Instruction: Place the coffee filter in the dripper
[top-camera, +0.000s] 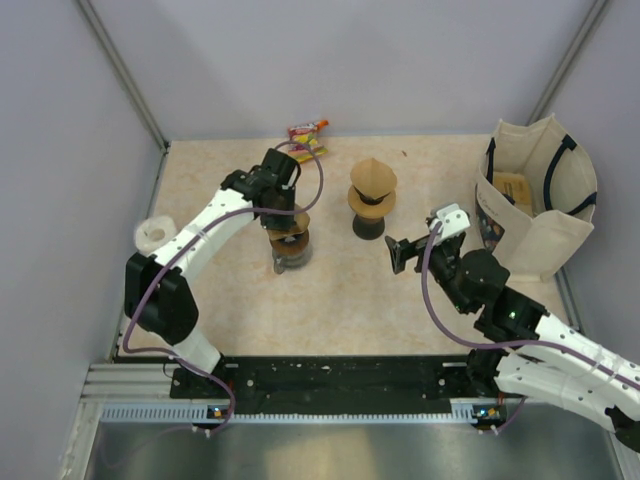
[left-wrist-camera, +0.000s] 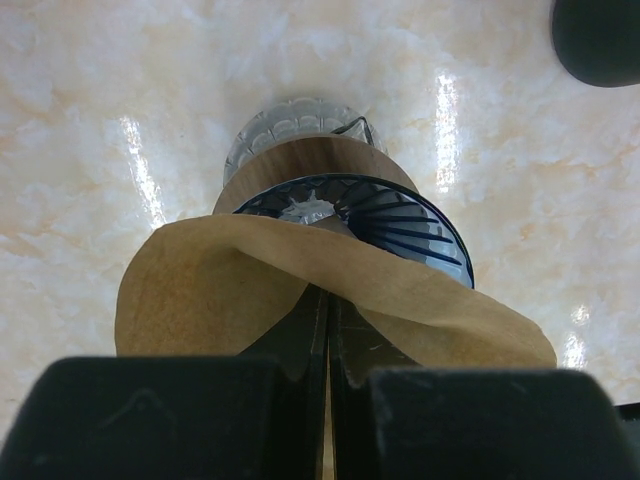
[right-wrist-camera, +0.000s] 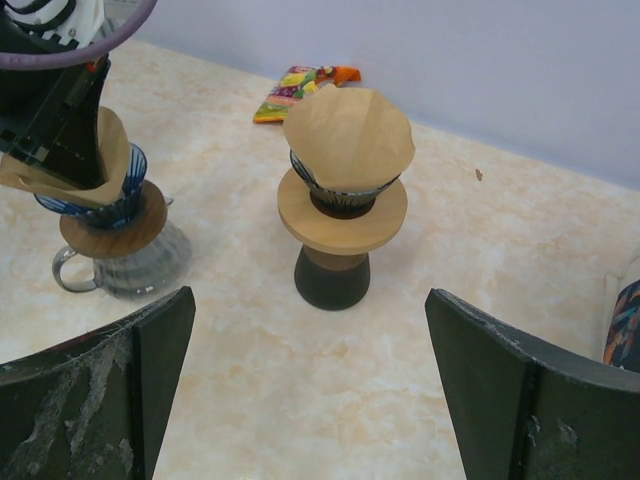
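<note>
Pinching the coffee filter (left-wrist-camera: 200, 290) flat between closed jaws, our left gripper (left-wrist-camera: 328, 310) holds it draped over the near rim of the dripper (left-wrist-camera: 400, 215), whose cup opens just ahead of the grip. We judge a forward push seats it. Farther right, our right gripper (right-wrist-camera: 310, 330) hangs wide open, well apart.

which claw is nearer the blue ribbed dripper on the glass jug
Left: left claw at the rim of the blue ribbed dripper, shut on a brown paper filter; right claw open, well apart.
</note>
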